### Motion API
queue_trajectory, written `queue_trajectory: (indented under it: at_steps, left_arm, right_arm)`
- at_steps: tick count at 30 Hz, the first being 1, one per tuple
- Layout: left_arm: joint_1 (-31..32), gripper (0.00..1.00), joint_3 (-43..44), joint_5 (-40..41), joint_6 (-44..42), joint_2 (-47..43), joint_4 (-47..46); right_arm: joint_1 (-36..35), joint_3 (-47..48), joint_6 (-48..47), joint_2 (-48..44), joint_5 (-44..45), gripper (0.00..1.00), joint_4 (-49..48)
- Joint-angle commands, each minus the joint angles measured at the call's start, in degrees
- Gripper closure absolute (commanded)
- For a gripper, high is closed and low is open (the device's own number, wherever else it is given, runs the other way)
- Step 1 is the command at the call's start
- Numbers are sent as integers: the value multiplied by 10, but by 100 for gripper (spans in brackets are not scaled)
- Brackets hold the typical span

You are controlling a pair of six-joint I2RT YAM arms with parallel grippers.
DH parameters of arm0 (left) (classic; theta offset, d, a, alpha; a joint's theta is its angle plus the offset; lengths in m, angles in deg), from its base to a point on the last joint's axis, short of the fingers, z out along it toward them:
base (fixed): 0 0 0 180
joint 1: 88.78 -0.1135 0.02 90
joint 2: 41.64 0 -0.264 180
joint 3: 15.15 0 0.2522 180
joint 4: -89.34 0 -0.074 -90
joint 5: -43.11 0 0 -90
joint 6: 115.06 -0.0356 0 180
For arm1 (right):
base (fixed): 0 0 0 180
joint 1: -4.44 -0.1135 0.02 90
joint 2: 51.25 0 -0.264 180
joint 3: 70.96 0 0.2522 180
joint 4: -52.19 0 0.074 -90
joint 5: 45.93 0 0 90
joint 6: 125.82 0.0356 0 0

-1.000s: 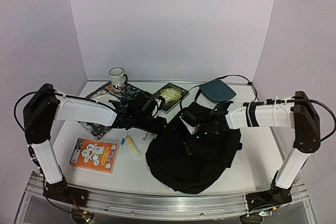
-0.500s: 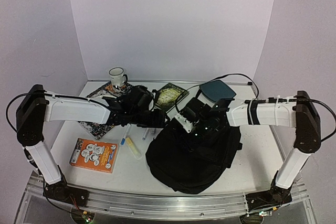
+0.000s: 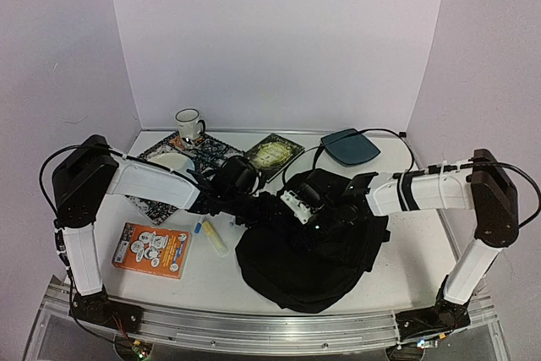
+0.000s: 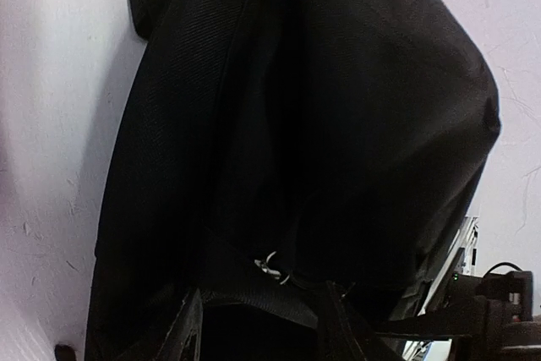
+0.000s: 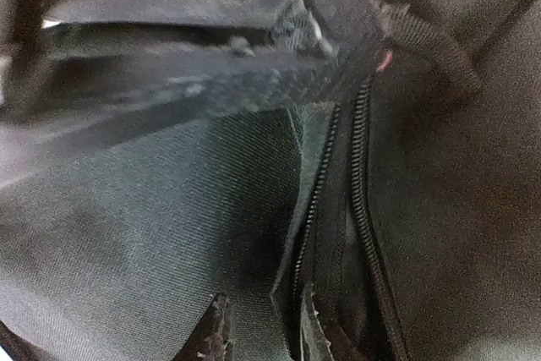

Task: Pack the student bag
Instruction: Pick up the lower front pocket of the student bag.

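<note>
One student bag (image 3: 313,251) lies at the table's (image 3: 414,238) 5 o'clock; two grippers meet at its 10 o'clock rim, the left gripper (image 4: 260,327) open over the fabric, the right gripper (image 5: 262,327) open beside the zipper (image 5: 359,175). One orange box (image 3: 152,249) lies at 8 o'clock, one teal pad (image 3: 350,147) at 1, one mug (image 3: 188,123) at 11.

Student bag (image 3: 308,264) central, right open — books (image 3: 272,154), pens (image 3: 216,241) left

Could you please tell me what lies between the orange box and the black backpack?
In the top view, a yellow highlighter and a blue-tipped pen lie there, near the student bag.
</note>
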Motion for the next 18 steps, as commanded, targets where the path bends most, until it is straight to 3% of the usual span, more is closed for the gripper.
queue_trajectory:
  at_steps: [1,6,11,18]
  left_arm:
    - [-1,54,29,-34,18,25,-38]
    - [-1,66,25,-24,11,49,-40]
    - [-1,81,10,-5,-3,58,-39]
    - [-1,87,-7,13,-25,50,-39]
  right_arm:
    - [-2,-7,9,-26,-9,74,-32]
    - [-2,-1,14,-42,4,74,-35]
    - [-2,9,10,-86,71,66,0]
    - [-1,22,-7,-103,221,51,103]
